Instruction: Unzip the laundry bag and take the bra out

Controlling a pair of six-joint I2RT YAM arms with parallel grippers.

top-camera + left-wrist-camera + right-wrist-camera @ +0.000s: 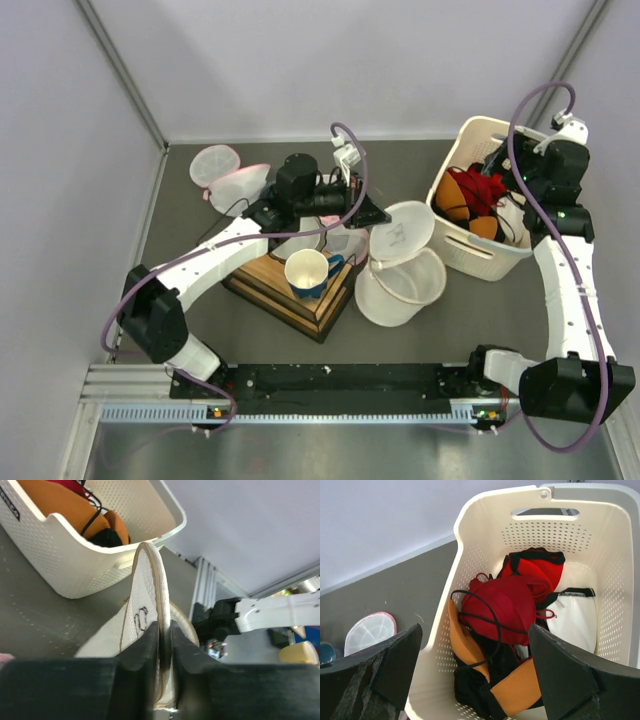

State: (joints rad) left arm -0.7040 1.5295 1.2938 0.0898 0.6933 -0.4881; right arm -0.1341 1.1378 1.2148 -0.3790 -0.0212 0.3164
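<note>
The white mesh laundry bag (400, 285) stands upright at the table's middle, its round end flap (402, 232) raised open. My left gripper (375, 215) is shut on the edge of that flap; in the left wrist view the laundry bag's rim (149, 580) runs up from between my gripper's (166, 630) jaws. The red bra (487, 187) lies in the cream basket (470, 255) on top of orange and black garments. My right gripper (505, 180) hovers over the basket. In the right wrist view it (475, 630) is open and empty above the bra (505, 605).
Two small mesh bags with pink trim (215, 165) lie at the back left; one shows in the right wrist view (370, 632). A stacked wooden box (290, 290) with a white and blue cup (308, 272) sits left of the laundry bag. The basket (75, 555) stands just behind the bag.
</note>
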